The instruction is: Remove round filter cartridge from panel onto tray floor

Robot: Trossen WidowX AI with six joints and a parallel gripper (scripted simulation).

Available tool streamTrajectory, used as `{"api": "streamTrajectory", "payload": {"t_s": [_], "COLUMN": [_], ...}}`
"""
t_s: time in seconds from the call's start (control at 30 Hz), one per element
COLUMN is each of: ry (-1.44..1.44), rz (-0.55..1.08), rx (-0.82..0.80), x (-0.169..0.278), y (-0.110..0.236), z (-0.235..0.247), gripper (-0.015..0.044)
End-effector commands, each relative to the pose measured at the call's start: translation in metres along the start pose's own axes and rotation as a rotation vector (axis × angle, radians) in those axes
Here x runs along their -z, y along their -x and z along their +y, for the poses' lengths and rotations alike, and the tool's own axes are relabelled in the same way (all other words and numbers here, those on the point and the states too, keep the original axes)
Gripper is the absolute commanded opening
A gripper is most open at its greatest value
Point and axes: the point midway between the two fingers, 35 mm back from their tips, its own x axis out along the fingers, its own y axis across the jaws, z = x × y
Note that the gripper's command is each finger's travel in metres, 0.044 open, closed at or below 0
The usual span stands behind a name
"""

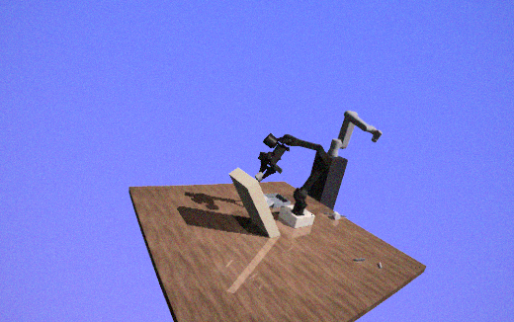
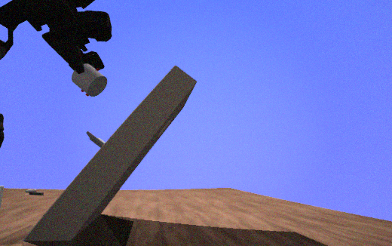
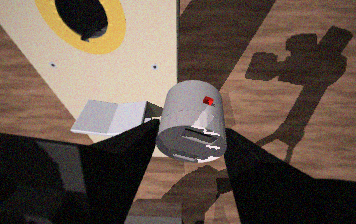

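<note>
Grey cartridge [image 3: 191, 121] clamped in gripper [image 3: 190, 150] above tilted panel [image 3: 135, 60], small shelf [image 3: 107, 117] apparently beside.

The filter cartridge [image 3: 192, 120] is a short, pale grey cylinder with a small red tab on its side and 2 narrow slots on its flat end face. It is out of the panel and held in the air, clamped across its sides between the gripper's [image 3: 190, 150] black fingers, tilted. The service panel [image 3: 145, 65] is a cream slab leaning at a slant on the wooden table, its round socket [image 3: 82, 17] ringed in yellow, dark inside. A small grey tray [image 3: 107, 117] juts out from the panel's face below the socket.
</note>
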Motion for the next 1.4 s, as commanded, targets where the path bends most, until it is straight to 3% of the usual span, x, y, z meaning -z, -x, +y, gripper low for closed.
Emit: {"api": "streamTrajectory", "payload": {"t_s": [0.0, 0.9, 1.37], "ry": [-0.099, -0.766, -0.912], "rz": [0.001, -0.009, -0.015], "rx": [0.062, 0.45, 0.537], "x": [0.006, 0.084, 0.113], "y": [0.002, 0.038, 0.044], "z": [-0.021, -0.138, -0.16], "gripper": [0.0, 0.0, 0.0]}}
